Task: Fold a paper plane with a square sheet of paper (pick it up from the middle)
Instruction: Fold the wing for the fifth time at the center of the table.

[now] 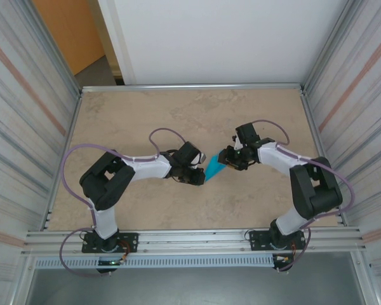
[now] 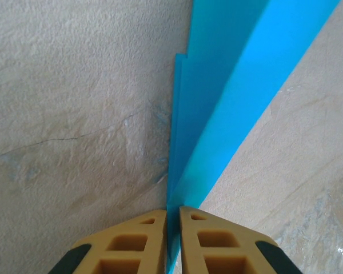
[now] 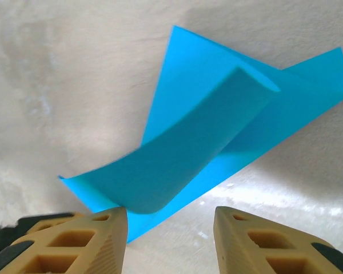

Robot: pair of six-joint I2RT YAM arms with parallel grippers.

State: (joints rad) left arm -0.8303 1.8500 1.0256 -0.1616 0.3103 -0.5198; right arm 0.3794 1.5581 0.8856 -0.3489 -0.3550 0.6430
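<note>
The thin, creased teal-blue sheet of paper (image 1: pixel 214 168) lies at the centre of the top view on the beige, stone-patterned counter (image 1: pixel 178 114), directly between the two grippers. The left gripper (image 1: pixel 202 176) touches its lower-left end and the right gripper (image 1: pixel 226 159) sits at its upper-right end. The left arm reaches up from its base at the lower left, elbow bent out to the left, forearm running rightward to the paper. The right arm rises from the lower right, folds at a high elbow and comes back leftward. The left wrist view adds that the left gripper (image 2: pixel 172 220) is clenched on a thin edge of the teal-blue sheet of paper (image 2: pixel 217 114), its tan fingers (image 2: pixel 143 245) pressed together with the sheet standing on edge between them and running to the upper right of the frame in stepped layers. In the right wrist view the right gripper (image 3: pixel 171 220) is released, its fingers (image 3: pixel 103 240) well apart. The teal-blue sheet of paper (image 3: pixel 200 137) lies just ahead of them with one flap curled up off the counter.
</note>
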